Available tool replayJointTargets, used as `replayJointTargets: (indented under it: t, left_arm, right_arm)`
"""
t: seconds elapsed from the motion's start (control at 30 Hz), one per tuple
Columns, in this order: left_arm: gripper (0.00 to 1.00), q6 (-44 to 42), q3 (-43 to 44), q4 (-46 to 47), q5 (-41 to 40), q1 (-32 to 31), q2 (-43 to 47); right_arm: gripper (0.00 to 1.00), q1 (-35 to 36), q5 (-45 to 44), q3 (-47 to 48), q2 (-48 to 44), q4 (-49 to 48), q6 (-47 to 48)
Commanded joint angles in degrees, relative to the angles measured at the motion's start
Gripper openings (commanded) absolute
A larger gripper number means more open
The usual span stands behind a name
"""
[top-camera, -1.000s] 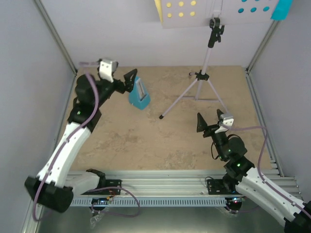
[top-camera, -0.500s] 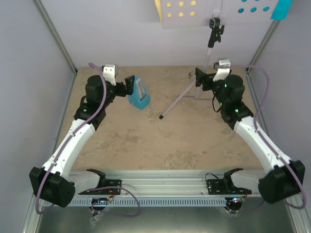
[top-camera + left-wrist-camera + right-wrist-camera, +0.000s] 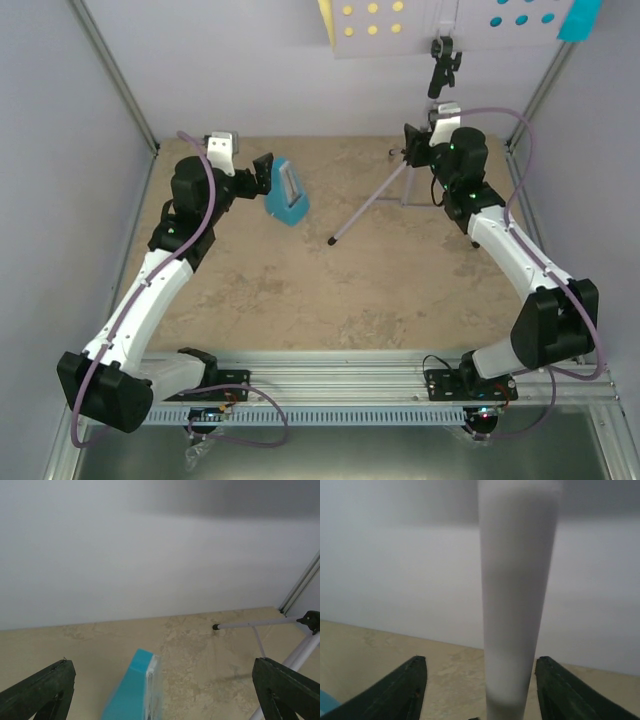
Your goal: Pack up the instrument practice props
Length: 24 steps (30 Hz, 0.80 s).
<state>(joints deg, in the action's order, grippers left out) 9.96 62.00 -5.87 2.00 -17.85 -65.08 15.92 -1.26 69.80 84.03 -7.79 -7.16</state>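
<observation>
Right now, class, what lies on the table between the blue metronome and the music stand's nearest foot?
Nothing but bare tabletop lies between the metronome and the music stand's nearest foot; the top view shows it.

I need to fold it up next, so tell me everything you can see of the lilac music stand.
The music stand is pale lilac, seemingly thin metal tubing: splayed tripod legs with black tips, a black collar, an upright pole, a black clamp and a flat round-holed desk cut off by the frame's top. It stands at the table's far right. A yellow sheet and a cyan sheet show through the holes. The right gripper straddles the pole, gaps either side.
</observation>
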Motion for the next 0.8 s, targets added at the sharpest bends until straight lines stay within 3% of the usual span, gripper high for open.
replayJointTargets:
  t: [0.0, 0.1, 0.27, 0.43, 0.6, 0.77]
  left_arm:
    - [0.99, -0.66, 1.09, -0.52, -0.11, -0.08, 0.39]
    - [0.99, -0.94, 1.02, -0.55, -0.17, -0.08, 0.39]
    - [0.99, -1.14, 1.08, -0.68, -0.47, 0.0, 0.39]
    - [0.99, -1.51, 0.97, -0.71, -0.68, 0.0, 0.33]
    - [0.99, -2.0, 0.63, -0.01, 0.89, 0.0, 0.3]
    - [0.99, -1.87, -0.31, 2.09, 7.09, -0.2, 0.61]
  right_arm:
    - [0.54, -0.19, -0.73, 2.17, 2.34, -4.63, 2.58]
    - [0.39, -0.19, -1.76, 2.96, 3.41, -5.38, 3.25]
    - [0.28, -0.19, -1.24, 2.97, 4.24, -8.13, 4.83]
    - [0.02, -0.19, -0.95, 4.26, 5.27, -8.6, 6.11]
    - [0.01, -0.19, 1.15, 2.49, 2.29, -9.15, 6.13]
    - [0.01, -0.19, 13.97, -4.28, -4.99, -12.6, 5.84]
